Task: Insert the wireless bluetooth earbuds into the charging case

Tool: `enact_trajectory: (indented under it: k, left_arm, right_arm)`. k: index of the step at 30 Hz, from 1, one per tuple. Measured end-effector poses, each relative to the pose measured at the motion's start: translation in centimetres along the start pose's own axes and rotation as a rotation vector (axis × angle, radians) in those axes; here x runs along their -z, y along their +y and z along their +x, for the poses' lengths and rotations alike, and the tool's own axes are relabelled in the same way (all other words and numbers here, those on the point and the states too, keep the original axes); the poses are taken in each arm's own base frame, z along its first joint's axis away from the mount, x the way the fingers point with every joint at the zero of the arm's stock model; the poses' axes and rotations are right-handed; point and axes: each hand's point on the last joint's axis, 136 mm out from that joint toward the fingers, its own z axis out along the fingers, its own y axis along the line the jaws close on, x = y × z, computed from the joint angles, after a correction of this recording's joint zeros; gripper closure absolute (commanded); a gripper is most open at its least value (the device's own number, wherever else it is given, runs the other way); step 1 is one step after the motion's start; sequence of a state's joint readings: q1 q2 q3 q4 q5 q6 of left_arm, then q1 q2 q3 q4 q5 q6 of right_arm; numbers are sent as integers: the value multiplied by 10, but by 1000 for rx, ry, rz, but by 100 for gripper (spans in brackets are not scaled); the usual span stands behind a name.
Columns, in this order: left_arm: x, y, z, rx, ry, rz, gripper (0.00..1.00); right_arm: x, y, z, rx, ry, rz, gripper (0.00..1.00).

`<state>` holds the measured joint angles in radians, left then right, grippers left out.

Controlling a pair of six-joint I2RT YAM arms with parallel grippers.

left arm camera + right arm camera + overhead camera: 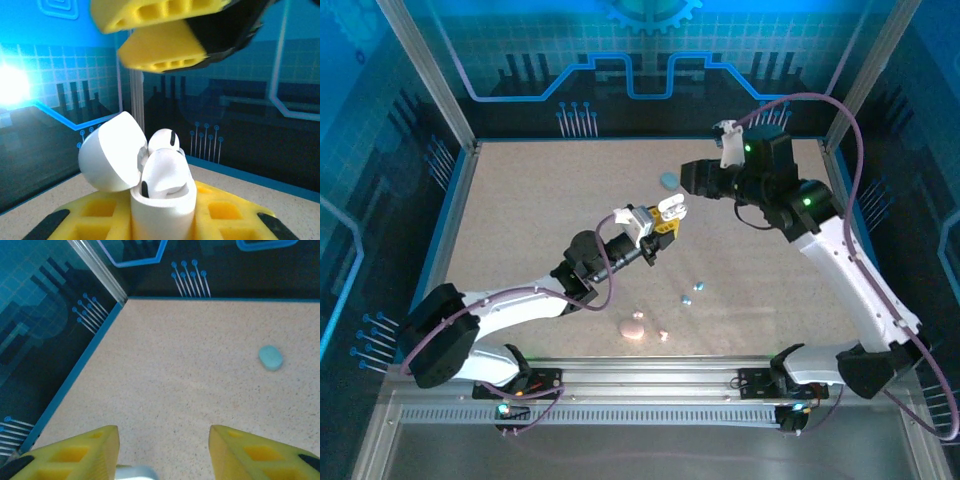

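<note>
My left gripper [658,224] is shut on the white charging case [162,200] and holds it upright above the table. The case's lid [112,152] is flipped open to the left. Two white earbuds [165,172] sit in the case, one behind the other. Just above the case hover the yellow fingers [160,52] of my right gripper [692,176], which is open with nothing between them. In the right wrist view that gripper [164,450] looks down on bare table, and a pale rounded bit [135,472] shows at the bottom edge.
A teal case [669,181] lies on the table behind the grippers, and it also shows as the teal case [270,358] in the right wrist view. Near the front lie a pink case [633,328], two tiny pink earbuds [663,335] and two teal earbuds [692,293]. Walls ring the table.
</note>
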<state>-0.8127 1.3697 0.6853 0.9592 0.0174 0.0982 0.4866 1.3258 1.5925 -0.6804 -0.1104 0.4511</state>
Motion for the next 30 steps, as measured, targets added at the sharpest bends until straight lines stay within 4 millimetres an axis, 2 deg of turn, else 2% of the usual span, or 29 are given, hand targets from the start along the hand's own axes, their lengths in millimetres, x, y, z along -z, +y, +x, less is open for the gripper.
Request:
enact_trajectory:
  k: [3,6,11,17,30]
  left_arm:
    - [2,-5,-1,-32,6,26,74]
    - [3,-8,-2,-50,11,43,74]
    - [3,-11,2,-63,26,64,74]
    - [4,-13,7,-61,45,74,74]
    - [4,-14,11,-57,62,78,74]
  right_arm:
    - [-13,1,7,-15,72,-25,48]
    - [-27,0,25,-29,170,-48,47]
    - [-39,0,42,-31,275,-64,47]
    - [-38,0,54,-18,337,-79,50]
    - [-32,-1,60,-9,355,-104,54]
